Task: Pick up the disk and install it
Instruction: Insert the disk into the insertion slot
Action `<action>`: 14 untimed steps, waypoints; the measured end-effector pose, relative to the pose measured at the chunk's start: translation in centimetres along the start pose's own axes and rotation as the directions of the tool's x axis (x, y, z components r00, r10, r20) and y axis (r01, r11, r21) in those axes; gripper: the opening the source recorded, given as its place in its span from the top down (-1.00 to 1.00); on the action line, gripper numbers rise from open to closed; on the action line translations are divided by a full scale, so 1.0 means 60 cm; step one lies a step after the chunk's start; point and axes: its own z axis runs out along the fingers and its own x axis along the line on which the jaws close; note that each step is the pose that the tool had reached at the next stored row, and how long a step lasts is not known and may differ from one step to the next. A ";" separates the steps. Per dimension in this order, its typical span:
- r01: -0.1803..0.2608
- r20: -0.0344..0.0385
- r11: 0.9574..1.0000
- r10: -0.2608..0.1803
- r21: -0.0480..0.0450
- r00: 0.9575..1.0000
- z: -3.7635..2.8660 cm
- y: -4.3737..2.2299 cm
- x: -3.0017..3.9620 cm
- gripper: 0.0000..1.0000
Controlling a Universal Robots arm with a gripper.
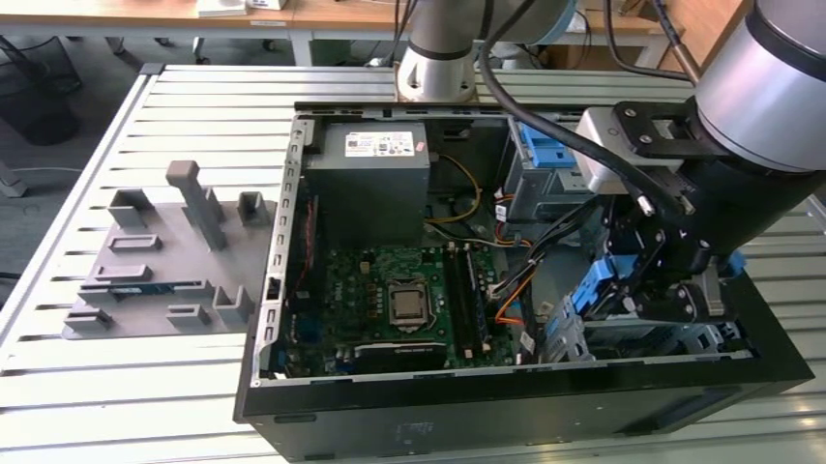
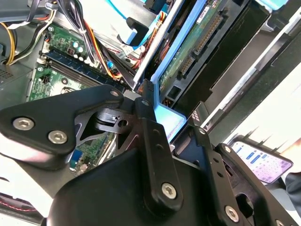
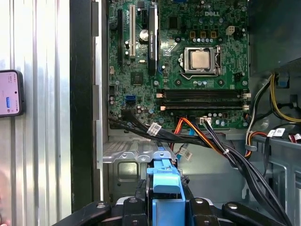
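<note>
One gripper (image 1: 664, 280) is down inside the open case (image 1: 516, 396), at the drive bay near its front corner on the exterior view's right, and I see it clamped on the disk (image 2: 190, 44), which stands on edge with its circuit-board side showing in the second wrist view. A blue rail (image 3: 165, 186) sits between the black fingers (image 3: 133, 213) in the first wrist view, with the motherboard (image 3: 188, 61) beyond. A grey fixture (image 1: 162, 261) lies on the slatted table (image 1: 155, 396) beside the case. A phone (image 3: 10, 92) rests on the slats.

Slatted metal table (image 1: 103, 406), wooden desks (image 1: 323, 12) behind.
</note>
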 end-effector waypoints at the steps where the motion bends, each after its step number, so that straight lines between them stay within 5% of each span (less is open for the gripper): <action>1: 0.000 0.000 1.000 0.000 0.000 1.000 0.001 0.000 0.000 0.27; 14: 0.000 0.000 1.000 0.000 0.000 1.000 0.014 0.000 0.001 0.27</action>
